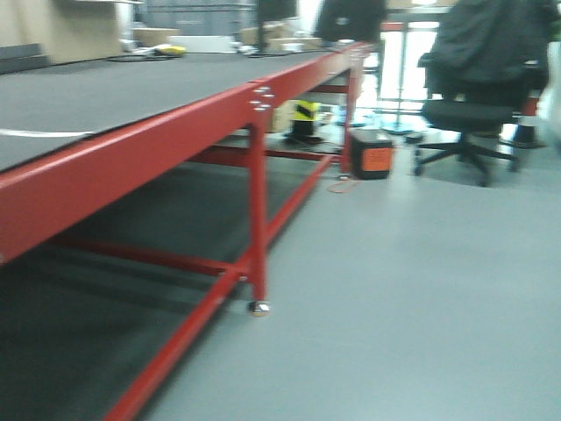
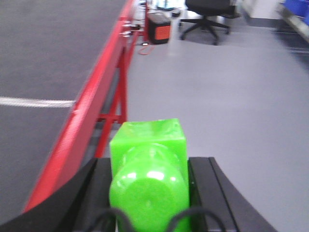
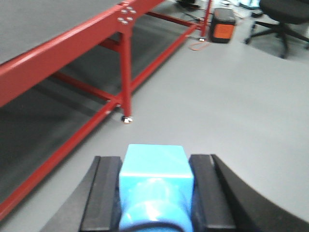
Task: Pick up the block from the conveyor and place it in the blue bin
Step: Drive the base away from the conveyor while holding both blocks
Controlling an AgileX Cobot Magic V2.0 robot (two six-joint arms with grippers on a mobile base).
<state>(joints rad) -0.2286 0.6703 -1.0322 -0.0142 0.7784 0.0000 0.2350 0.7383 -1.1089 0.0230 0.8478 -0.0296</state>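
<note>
Right wrist view: my right fingers (image 3: 104, 193) clamp the blue block (image 3: 154, 166), off the conveyor (image 3: 58, 63) to my left. Left fingers (image 2: 203, 188) grip a green block (image 2: 147, 145); a blue blur (image 2: 295, 7) ahead-right may be the bin.

The bright blue block (image 3: 153, 176) sits clamped between the dark fingers of my right gripper (image 3: 154, 159), its round stud toward the wrist camera, off to the side of the conveyor (image 1: 114, 92). The conveyor's belt is wide, flat and dark grey, edged by a glossy red frame on red legs.
</note>
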